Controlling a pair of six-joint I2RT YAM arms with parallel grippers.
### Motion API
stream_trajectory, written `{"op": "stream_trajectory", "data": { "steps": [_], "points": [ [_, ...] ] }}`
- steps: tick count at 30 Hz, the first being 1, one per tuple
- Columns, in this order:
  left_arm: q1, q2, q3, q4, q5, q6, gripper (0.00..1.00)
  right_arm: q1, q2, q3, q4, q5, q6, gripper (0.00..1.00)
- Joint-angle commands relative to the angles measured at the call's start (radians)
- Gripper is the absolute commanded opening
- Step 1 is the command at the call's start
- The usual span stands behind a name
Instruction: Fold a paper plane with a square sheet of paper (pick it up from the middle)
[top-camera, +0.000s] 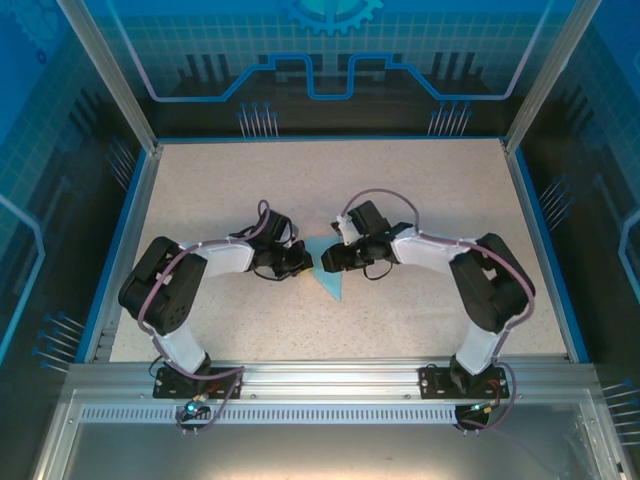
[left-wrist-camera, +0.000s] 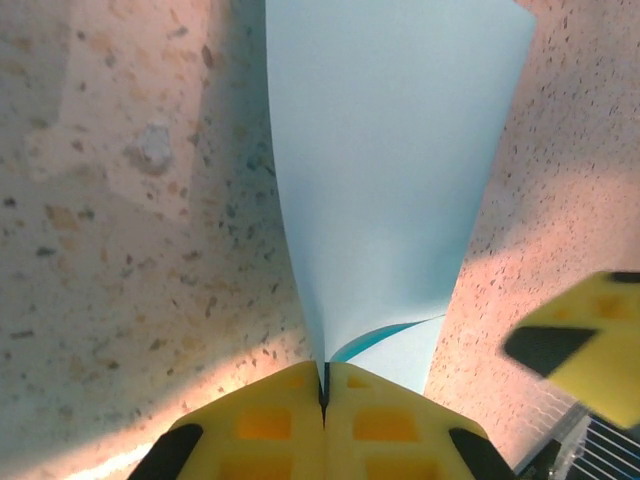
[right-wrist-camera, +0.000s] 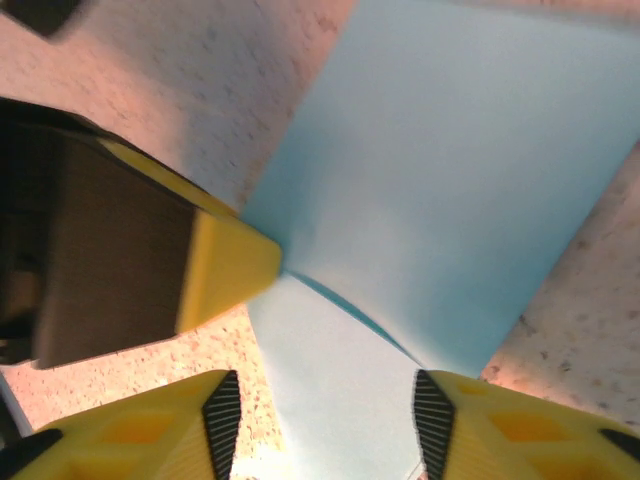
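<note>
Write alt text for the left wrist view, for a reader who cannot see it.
The left gripper is shut on the near edge of a light-blue sheet of paper, which stretches away from the camera over a second layer beneath. Around it is a speckled beige table, with a blurred yellow finger of the right gripper at the right edge.

Paper (top-camera: 328, 283) on table (top-camera: 420, 190) between left end effector (top-camera: 302, 264), right end effector (top-camera: 326, 260)
</note>
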Motion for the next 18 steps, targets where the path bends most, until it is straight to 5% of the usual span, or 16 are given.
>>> {"op": "stream_trajectory", "data": {
  "steps": [1,8,14,18],
  "points": [
    [-0.030,-0.051,0.025,-0.061,-0.081,-0.034,0.04,0.002,-0.120,-0.079,0.134,0.108,-0.021,0.58],
    [-0.094,-0.095,0.046,-0.111,-0.188,-0.128,0.05,0.079,-0.312,-0.251,0.268,0.341,-0.154,0.91],
    [-0.114,-0.103,0.056,-0.120,-0.228,-0.198,0.05,0.143,-0.376,-0.441,0.561,0.417,-0.318,0.93],
    [-0.113,-0.097,0.076,-0.124,-0.235,-0.222,0.05,0.201,-0.324,-0.443,0.600,0.443,-0.431,0.88]
  ]
}}
